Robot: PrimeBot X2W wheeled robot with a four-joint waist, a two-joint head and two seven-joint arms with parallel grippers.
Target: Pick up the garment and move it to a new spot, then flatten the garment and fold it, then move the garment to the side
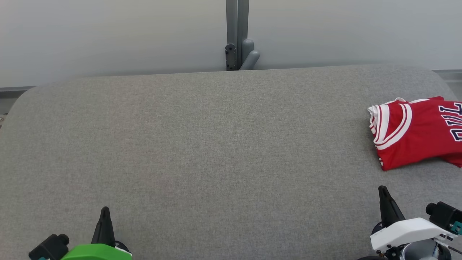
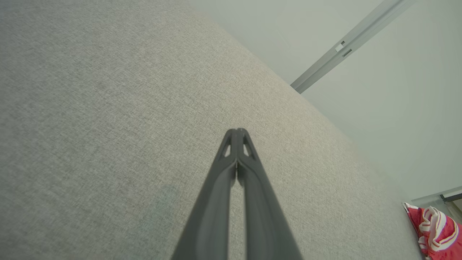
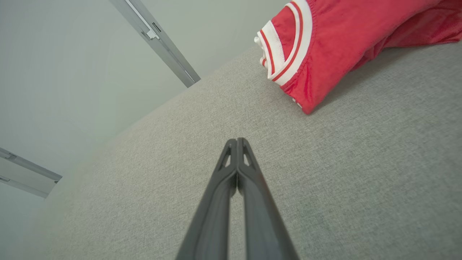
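I'm holding my left gripper (image 1: 105, 212) and right gripper (image 1: 383, 190) pinched closed, empty. The jersey (image 1: 418, 133) is lying at the right, beyond my right gripper. It's likely limp, light and slick, so I'm eyeing its near corner.

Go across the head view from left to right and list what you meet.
left gripper → grey post → red jersey. The right gripper sits below the jersey in the same stretch, so it has no clear place in the order.
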